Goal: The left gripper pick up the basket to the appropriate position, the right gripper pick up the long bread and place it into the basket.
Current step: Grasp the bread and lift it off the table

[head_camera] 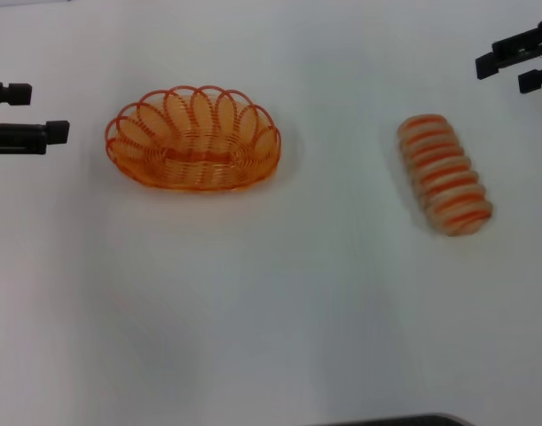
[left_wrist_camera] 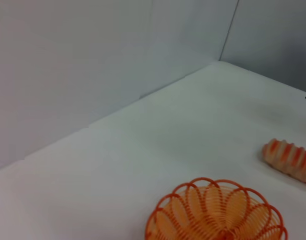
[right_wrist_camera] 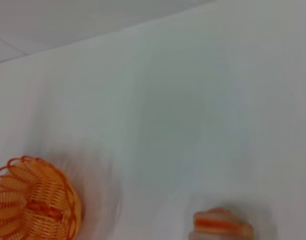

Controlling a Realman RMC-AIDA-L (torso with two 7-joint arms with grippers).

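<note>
The orange wire basket point(head_camera: 193, 138) stands empty on the white table, left of centre. It also shows in the left wrist view point(left_wrist_camera: 216, 212) and the right wrist view point(right_wrist_camera: 33, 205). The long bread point(head_camera: 443, 175), tan with orange-red stripes, lies on the table to the right, apart from the basket. It also shows in the left wrist view point(left_wrist_camera: 289, 159) and the right wrist view point(right_wrist_camera: 222, 226). My left gripper point(head_camera: 42, 112) is open and empty at the left edge, left of the basket. My right gripper point(head_camera: 506, 71) is open and empty at the top right, beyond the bread.
The white table point(head_camera: 279, 302) stretches between and in front of the two things. A dark edge point(head_camera: 404, 420) shows at the bottom of the head view. A grey wall point(left_wrist_camera: 92, 65) rises behind the table.
</note>
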